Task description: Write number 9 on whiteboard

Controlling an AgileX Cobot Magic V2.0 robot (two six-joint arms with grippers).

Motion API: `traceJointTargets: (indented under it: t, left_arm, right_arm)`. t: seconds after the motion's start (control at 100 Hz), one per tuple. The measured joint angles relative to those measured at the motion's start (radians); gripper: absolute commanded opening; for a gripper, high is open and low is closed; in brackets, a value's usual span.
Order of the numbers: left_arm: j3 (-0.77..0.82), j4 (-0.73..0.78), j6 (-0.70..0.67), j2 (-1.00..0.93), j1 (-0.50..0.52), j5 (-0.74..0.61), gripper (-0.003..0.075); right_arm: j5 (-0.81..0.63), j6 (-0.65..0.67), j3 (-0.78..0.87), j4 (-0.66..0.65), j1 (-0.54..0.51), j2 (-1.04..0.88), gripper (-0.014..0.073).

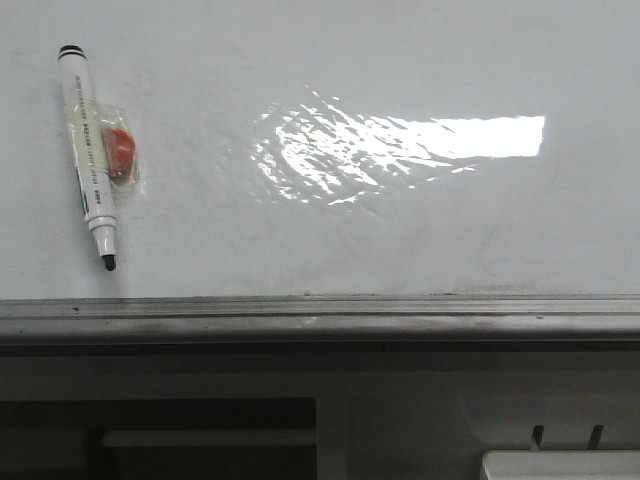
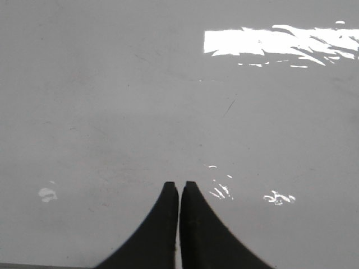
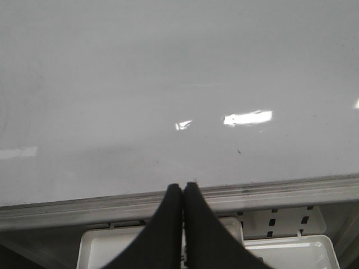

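Observation:
The whiteboard fills the front view, glossy white with a bright glare patch and a grey metal edge strip along its near side. No number 9 shows on it. A white marker with an uncapped black tip lies at the far left, a red piece in clear wrap beside it. Neither gripper appears in the front view. My left gripper hangs shut and empty over bare whiteboard. Over the grey edge strip of the whiteboard, my right gripper is shut and empty too.
The grey edge strip runs across the near side of the board. Below it are a dark frame and a white tray; white trays also show under the right gripper.

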Motion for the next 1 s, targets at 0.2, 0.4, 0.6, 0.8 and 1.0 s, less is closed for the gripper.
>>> traceJointTargets:
  t: [0.2, 0.4, 0.6, 0.8, 1.0]
  left_arm:
    - [0.0, 0.0, 0.0, 0.038, 0.0, -0.123, 0.0358]
    - [0.029, -0.022, 0.0, 0.098, -0.002, -0.273, 0.0406]
    - [0.031, -0.035, 0.0, 0.196, -0.111, -0.492, 0.0406]
    - [0.031, -0.037, -0.137, 0.389, -0.344, -0.543, 0.0405]
    - [0.031, -0.051, -0.234, 0.568, -0.569, -0.568, 0.0358]
  right_arm:
    - [0.006, -0.001, 0.0, 0.0, 0.0, 0.0, -0.0069]
    - [0.009, -0.001, 0.0, 0.0, 0.0, 0.0, -0.0069]
    - [0.009, 0.002, 0.0, 0.0, 0.0, 0.0, -0.0069]
    - [0.009, 0.002, 0.0, 0.001, 0.0, 0.0, -0.0069]
    - [0.009, 0.002, 0.0, 0.001, 0.0, 0.0, -0.0069]
